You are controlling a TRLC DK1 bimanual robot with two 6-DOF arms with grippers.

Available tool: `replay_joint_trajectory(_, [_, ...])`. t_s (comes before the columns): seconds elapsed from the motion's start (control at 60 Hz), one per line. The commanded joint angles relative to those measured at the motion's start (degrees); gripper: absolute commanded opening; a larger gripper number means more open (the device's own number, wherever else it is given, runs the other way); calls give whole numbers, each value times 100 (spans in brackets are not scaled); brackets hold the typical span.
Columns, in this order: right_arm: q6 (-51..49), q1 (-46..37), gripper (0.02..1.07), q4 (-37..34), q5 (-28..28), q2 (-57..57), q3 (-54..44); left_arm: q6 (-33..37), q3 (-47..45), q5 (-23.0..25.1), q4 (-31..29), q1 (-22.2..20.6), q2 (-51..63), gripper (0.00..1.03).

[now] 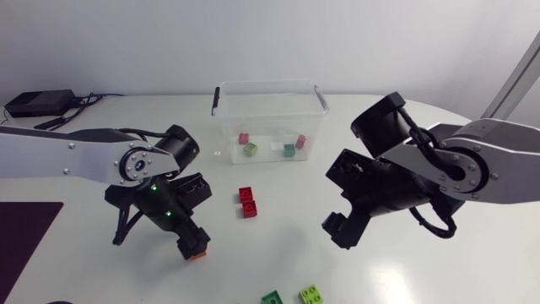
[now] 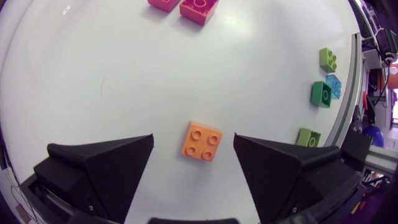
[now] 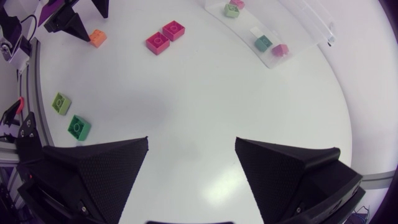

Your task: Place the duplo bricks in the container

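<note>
Descent pending: left gripper (image 1: 192, 245), lower left of the head view, stands wide open over the orange brick (image 2: 202, 141), which lies between its fingers, apparently untouched. Brick is square, studs up, with no long axis, its sides slightly skewed to the fingers; recommend a small wrist turn before closing. Right gripper (image 3: 191, 140) wide open, empty.

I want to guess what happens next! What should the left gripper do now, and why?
Probably close the left gripper on the orange brick: it lies on the table between the open fingers, with gaps on both sides.
</note>
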Motion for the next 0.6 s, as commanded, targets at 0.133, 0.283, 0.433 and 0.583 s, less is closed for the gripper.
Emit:
replay_joint_trajectory(0.133, [38, 172, 103, 8, 5, -58, -235, 738, -511, 13, 15, 115, -78, 94])
replay_joint_trajectory(0.283, [161, 348, 103, 8, 5, -93, -402, 835, -572, 66, 446, 115, 142, 83])
replay_joint_trajectory(0.433, [258, 550, 103, 8, 14, -155, -604, 984, -599, 171, 736, 62, 203, 56])
replay_joint_trajectory(0.583, [258, 559, 103, 8, 14, -217, -692, 1072, -616, 171, 754, 10, 326, 24])
